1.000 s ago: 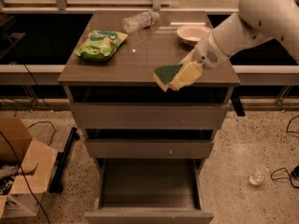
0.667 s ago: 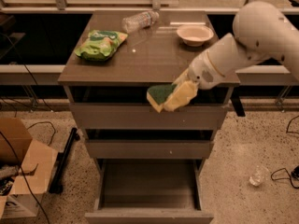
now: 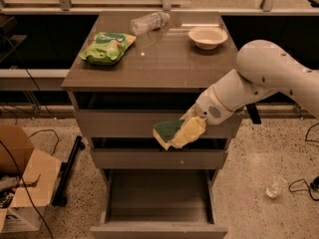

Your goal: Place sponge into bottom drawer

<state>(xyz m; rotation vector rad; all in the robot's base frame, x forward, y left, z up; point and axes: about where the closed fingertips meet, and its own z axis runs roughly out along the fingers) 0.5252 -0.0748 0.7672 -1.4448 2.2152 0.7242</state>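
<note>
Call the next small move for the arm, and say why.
Probably lower the end effector a little, straight down toward the bottom drawer. It grips the sponge in the air, in front of the top drawer front, and the bottom drawer stands pulled open below it, so descending before any release looks right.

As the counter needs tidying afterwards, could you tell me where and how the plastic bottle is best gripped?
Probably grip the bottle across its middle, from above: it lies on its side on the cabinet top, so its round body offers two opposite flanks. The claw holds the sponge in front of the upper drawers.
</note>
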